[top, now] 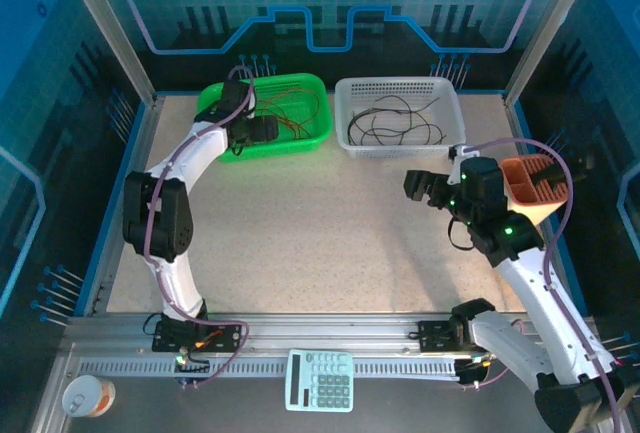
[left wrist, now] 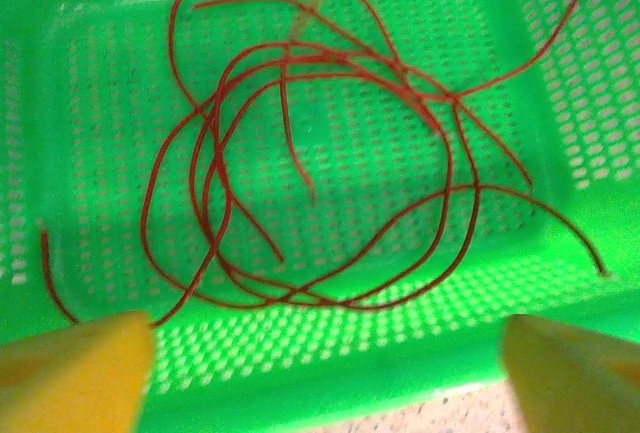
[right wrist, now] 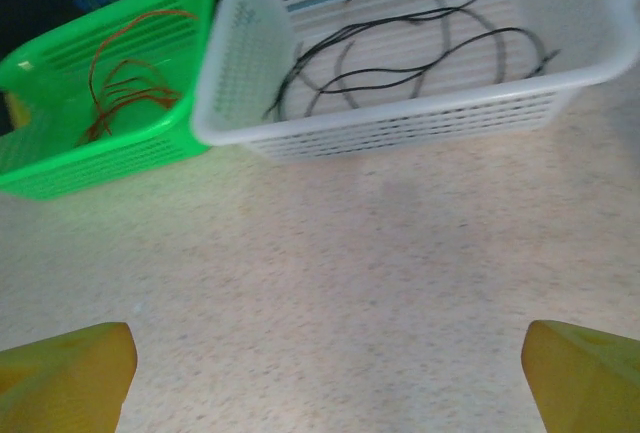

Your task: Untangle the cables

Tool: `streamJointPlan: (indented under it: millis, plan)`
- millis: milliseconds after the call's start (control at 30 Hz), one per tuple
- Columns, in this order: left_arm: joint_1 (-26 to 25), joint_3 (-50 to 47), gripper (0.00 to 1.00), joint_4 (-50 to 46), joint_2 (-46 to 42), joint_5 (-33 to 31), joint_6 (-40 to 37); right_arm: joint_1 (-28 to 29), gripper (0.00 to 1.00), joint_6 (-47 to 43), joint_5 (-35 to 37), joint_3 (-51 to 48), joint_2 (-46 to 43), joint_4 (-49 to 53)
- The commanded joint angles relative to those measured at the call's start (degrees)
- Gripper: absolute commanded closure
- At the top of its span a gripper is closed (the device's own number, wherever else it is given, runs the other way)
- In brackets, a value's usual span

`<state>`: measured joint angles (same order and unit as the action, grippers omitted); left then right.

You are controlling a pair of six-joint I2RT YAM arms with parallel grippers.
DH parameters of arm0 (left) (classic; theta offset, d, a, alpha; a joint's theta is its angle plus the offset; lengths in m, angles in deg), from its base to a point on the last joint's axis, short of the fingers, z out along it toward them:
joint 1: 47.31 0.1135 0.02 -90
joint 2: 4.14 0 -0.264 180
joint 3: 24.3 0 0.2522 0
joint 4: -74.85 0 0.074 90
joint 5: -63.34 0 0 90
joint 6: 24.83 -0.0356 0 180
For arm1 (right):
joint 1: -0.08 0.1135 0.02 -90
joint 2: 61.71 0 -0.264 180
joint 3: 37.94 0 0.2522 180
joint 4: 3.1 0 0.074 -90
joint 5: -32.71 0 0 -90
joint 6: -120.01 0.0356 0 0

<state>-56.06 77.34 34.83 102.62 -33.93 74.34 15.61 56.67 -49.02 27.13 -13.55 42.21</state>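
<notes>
Yellow fingertips (right wrist: 60,373) spread, empty: right gripper (right wrist: 325,373) well short of the green basket (right wrist: 90,168), left gripper (left wrist: 325,378) at its near rim. Red cables (left wrist: 452,101) lie inside it, black cables (top: 390,125) in the white basket (right wrist: 400,123) alongside. Limp, light wire; I'd pinch a free end. Left wrist view resolves crossings the overhead blurs.

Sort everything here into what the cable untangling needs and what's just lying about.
For the job: red cables, black cables, green basket, white basket.
Lying about: calculator, cup, orange tray.
</notes>
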Motion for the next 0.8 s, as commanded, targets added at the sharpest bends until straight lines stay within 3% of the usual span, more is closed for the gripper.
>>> streamJointPlan:
  millis: [0, 167, 267, 400, 533, 633, 700, 733, 767]
  plan:
    - [2.6, -1.2, 0.01, 1.4, -9.7, -1.7, 0.3, -2.2, 0.00, -2.1, 6.2, -1.7, 0.1, 2.0]
    - [5.6, -11.9, 0.01, 5.5, -22.5, -0.9, 1.4, -2.6, 0.00, -5.2, 18.3, -11.2, -2.3, -9.1]
    - [5.2, -26.9, 0.01, 17.6, -32.9, -2.1, 0.9, -2.8, 0.00, -11.7, 25.9, -16.2, -1.0, -15.8]
    - [4.2, -47.8, 0.01, 35.5, -43.1, -6.5, -1.0, -4.1, 0.00, -15.9, 29.7, -23.9, 5.2, -32.1]
    - [4.3, -56.3, 0.01, 41.7, -41.7, -15.0, -3.9, -3.9, 0.00, -21.2, 27.9, -30.1, 17.2, -59.9]
    - [4.7, -63.7, 0.01, 57.9, -37.1, -15.3, -6.9, -4.7, 0.00, -26.0, 22.7, -34.3, 29.7, -84.4]
    - [5.3, -68.1, 0.01, 70.9, -31.2, -14.3, -7.7, -6.4, 0.00, -28.0, 12.9, -35.0, 37.0, -93.1]
    - [5.6, -69.9, 0.01, 76.4, -28.2, -13.4, -7.2, -6.4, 0.00, -28.4, 11.0, -34.2, 40.0, -94.2]
    - [5.8, -72.0, 0.01, 86.1, -23.3, -11.6, -7.2, -5.6, 0.00, -29.4, 14.3, -31.9, 42.5, -94.4]
